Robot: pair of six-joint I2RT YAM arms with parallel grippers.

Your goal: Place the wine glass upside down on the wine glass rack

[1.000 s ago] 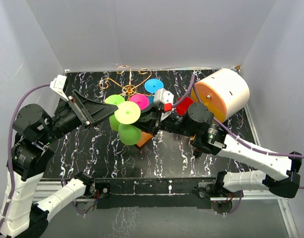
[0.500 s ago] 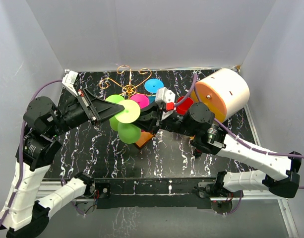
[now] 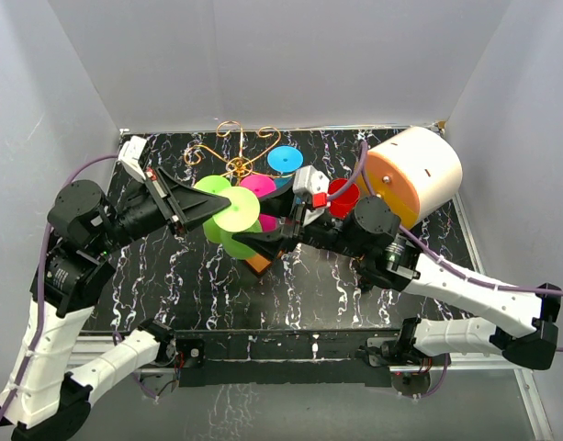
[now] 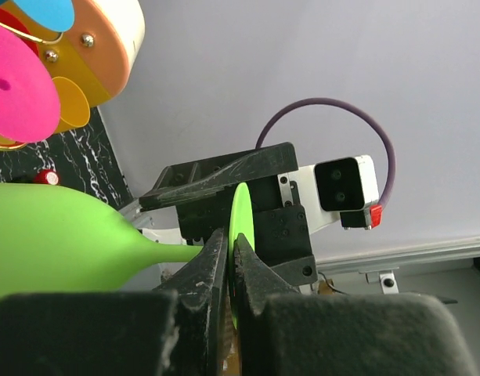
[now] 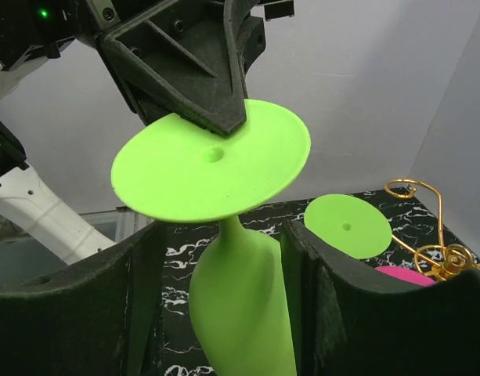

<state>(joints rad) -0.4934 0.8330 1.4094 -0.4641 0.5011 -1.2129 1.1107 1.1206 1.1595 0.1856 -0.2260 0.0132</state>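
Handover: my left gripper [image 4: 230, 244] clamps the wine glass [image 5: 212, 164] by its foot, right gripper [image 5: 220, 235] spread; next, hook the rack [image 3: 240, 166].

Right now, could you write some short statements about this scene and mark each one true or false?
1. The left jaws are shut on the foot of the lime wine glass. True.
2. The right jaws are clamped on its bowl. False: they stand open on either side of it.
3. A pink glass sits at the wine glass rack. True.
4. The orange-faced cylinder stands on the left side. False: it stands at the back right.
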